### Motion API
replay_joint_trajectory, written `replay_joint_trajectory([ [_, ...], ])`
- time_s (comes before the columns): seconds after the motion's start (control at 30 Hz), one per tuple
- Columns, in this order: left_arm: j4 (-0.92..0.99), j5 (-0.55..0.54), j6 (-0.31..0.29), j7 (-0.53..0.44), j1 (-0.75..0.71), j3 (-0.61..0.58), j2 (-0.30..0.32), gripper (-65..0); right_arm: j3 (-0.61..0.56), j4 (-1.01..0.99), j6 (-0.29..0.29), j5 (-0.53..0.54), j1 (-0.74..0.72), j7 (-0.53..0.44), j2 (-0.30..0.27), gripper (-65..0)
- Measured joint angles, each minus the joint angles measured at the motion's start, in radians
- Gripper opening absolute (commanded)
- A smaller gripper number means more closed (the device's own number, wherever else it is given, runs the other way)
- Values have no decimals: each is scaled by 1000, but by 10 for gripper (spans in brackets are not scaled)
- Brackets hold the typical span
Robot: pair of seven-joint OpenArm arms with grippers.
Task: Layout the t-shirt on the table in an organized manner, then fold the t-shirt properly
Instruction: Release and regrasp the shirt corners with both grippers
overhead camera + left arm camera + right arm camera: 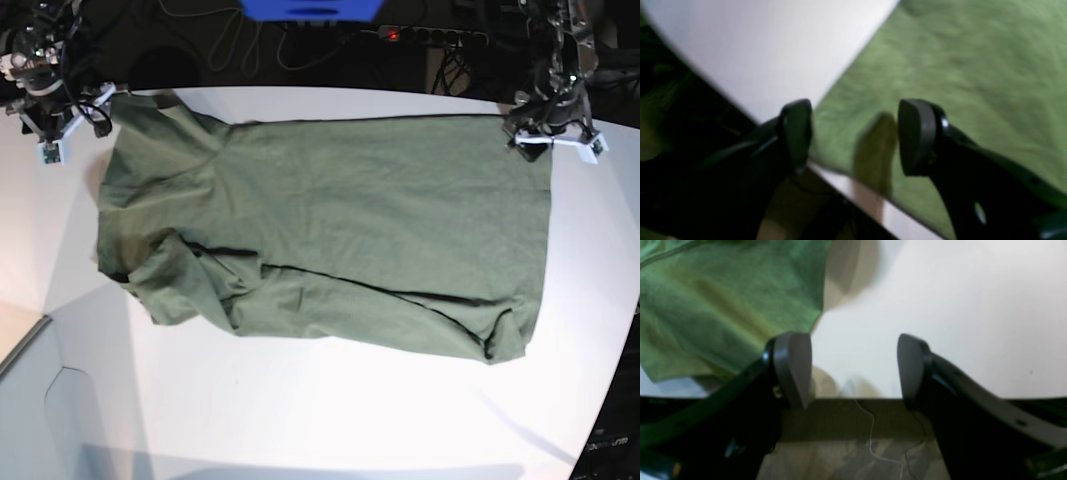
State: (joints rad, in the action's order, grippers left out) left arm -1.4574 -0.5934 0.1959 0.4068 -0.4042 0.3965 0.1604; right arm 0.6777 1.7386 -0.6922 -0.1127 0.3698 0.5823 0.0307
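The t-shirt (pixel 330 230) lies spread lengthwise across the far half of the worktop (pixel 330 420), though its near edge is bunched and doubled over. Layout looks partly done; folding has not begun. The left end effector (pixel 853 136) and right end effector (pixel 853 368) are both spread, empty, at the shirt's far corners.

The t-shirt (pixel 330 230) lies across the table (pixel 300 410), a pincer at each far corner.

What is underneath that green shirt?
The t-shirt lies on the white table, which shows bare all around it. Anything beneath the cloth itself is covered and cannot be seen.
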Motion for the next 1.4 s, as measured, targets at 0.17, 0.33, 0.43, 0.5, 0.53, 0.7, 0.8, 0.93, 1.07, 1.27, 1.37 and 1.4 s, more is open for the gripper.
replay_joint_trajectory([
  [0.17,0,0,-2,-4,-14,1,6,-287,0,0,0,-2,-26,-4,0,-243],
  [0.33,-1,1,-2,-2,-23,1,7,-493,0,0,0,0,-20,3,0,-240],
  [0.43,0,-3,-2,6,-19,1,7,-599,-2,-10,0,3,-40,-2,0,-219],
  [0.5,0,-3,-2,9,-18,1,6,-650,-4,-32,1,13,-48,-8,4,-212],
  [0.53,0,-3,-2,9,-17,1,6,-650,-4,-38,0,11,-53,2,9,-211],
  [0.7,0,-3,-2,9,-17,1,6,-646,-4,-73,0,4,-92,0,15,-210],
  [0.8,0,-3,-2,8,-17,1,6,-646,-7,-114,0,6,-123,-5,16,-210],
  [0.93,0,-3,-2,9,-17,2,6,-646,-10,-156,0,0,-120,-3,13,-210],
  [1.07,0,-3,-2,9,-17,3,6,-646,-37,-221,1,5,-123,-5,14,-213],
  [1.27,0,-3,-2,9,-17,6,6,-646,-32,-281,3,17,-126,-61,2,-214],
  [1.37,0,-3,-2,9,-17,6,6,-646,-30,-305,5,26,-129,-79,-1,-223],
  [1.4,0,-3,-2,9,-17,6,6,-646,-30,-311,5,32,-131,-87,-2,-244],
])
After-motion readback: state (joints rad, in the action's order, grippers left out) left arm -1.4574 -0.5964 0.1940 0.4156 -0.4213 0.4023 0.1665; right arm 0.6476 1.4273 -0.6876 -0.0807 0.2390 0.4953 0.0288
